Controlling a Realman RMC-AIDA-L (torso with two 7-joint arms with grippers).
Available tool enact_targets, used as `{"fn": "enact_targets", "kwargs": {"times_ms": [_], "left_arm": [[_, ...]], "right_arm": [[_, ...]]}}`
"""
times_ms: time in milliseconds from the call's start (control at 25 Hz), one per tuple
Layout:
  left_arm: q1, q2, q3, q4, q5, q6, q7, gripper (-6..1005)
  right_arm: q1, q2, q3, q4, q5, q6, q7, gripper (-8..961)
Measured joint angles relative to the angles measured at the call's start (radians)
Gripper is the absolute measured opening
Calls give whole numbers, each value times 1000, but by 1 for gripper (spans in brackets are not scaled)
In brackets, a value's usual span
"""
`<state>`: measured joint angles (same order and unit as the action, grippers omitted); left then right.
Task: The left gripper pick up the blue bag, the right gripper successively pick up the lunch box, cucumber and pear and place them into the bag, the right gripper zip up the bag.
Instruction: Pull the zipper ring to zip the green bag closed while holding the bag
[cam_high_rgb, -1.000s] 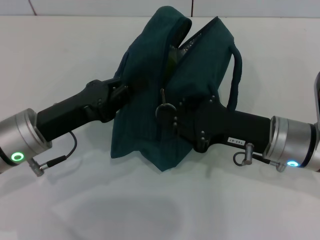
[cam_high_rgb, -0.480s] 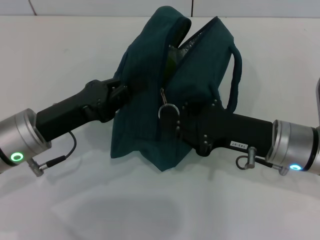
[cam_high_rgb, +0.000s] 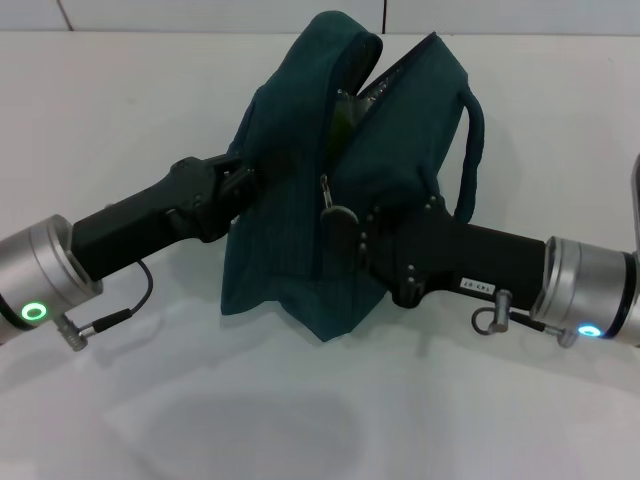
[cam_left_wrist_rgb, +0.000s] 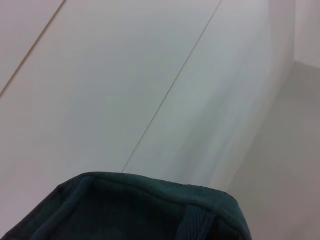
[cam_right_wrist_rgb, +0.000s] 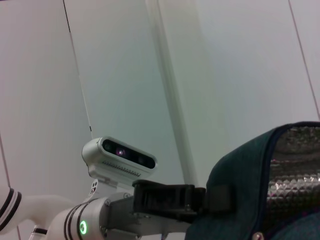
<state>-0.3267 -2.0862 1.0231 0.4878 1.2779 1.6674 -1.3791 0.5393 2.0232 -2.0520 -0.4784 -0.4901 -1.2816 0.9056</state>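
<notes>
Fingers of the right gripper (cam_high_rgb: 345, 228) close on the zip pull (cam_high_rgb: 335, 214), left gripper (cam_high_rgb: 243, 180) clamps the limp bag (cam_high_rgb: 290, 230): steady the cloth, draw by the pull.

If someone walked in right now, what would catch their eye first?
The blue bag held up at the middle of the white table, its top gaping open. The left gripper grips its left side, and the right gripper sits at the zipper pull on its front.

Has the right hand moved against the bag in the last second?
Yes. In the head view the right hand has shifted slightly toward the robot's right across the bag, which stays put; its tip is now nearer the zipper pull.
</notes>
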Motion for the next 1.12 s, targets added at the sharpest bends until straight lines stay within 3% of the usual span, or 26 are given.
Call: {"fn": "enact_targets", "kwargs": {"times_ms": [360,800,1120], "left_arm": [[0,0,0,0,0,-1,0,85],[6,3,1,0,-3,-1,2,88],[3,3,0,0,-3,-1,3,90]], "right_arm": [[0,-1,13,-1,0,-5,-7,19],[-45,-8,83,8,-2,-149,-38,7],[-34,-7,95,0,-3,-156,-47,7]]}}
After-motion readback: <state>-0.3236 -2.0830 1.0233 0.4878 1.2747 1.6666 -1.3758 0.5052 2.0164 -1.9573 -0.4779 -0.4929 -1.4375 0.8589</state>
